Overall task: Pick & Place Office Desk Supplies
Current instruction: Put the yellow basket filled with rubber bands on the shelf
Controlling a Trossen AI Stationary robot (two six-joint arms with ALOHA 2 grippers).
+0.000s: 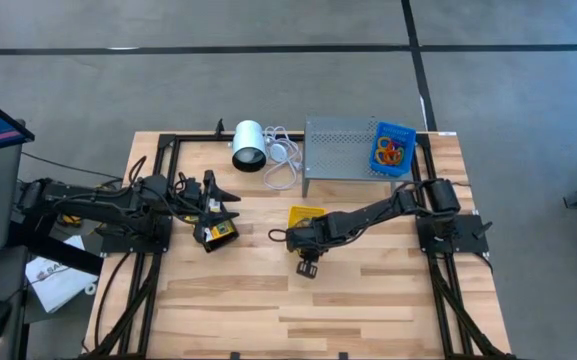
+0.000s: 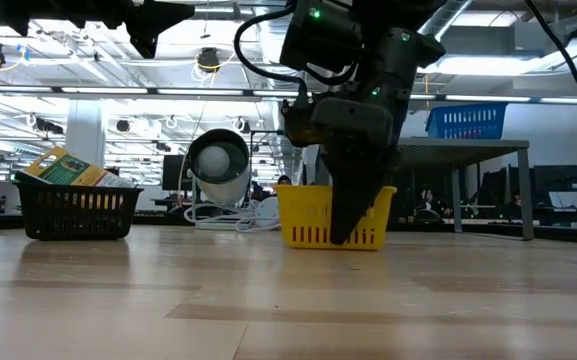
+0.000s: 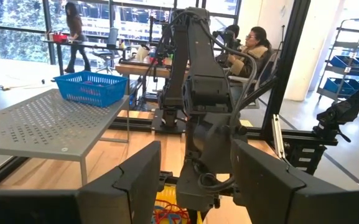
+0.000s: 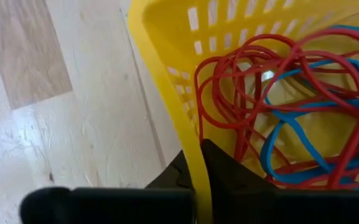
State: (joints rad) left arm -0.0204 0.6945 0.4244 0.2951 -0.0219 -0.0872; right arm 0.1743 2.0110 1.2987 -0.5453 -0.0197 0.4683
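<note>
A small yellow bin [image 1: 306, 214] stands on the wooden table near its middle, with red and blue rubber bands [image 4: 291, 112] lying inside. My right gripper [image 1: 305, 238] comes steeply down at the bin's near wall and is shut on it. At the table's left, my left gripper [image 1: 220, 205] hangs level and open with nothing between its fingers, above a black bin [image 2: 78, 207] that holds yellow-and-green packets [image 2: 63, 168]. A blue bin [image 1: 393, 148] with coloured bands rests on the grey stand [image 1: 340, 148] at the back. My right gripper pinches the yellow bin's near wall at its rim [image 4: 199, 163], one finger [image 4: 235, 183] inside the bin and one outside. The fingers point steeply down from above. The bin sits upright with its bottom on the table [image 2: 333, 246].
A white cylinder [image 1: 249, 146] with a white cable [image 1: 283, 160] lies at the back, left of the grey stand. Black frame rails [image 1: 168, 150] border the table. Bare wood stretches along the near half [image 1: 298, 310]. People sit in the room beyond [image 3: 254, 43].
</note>
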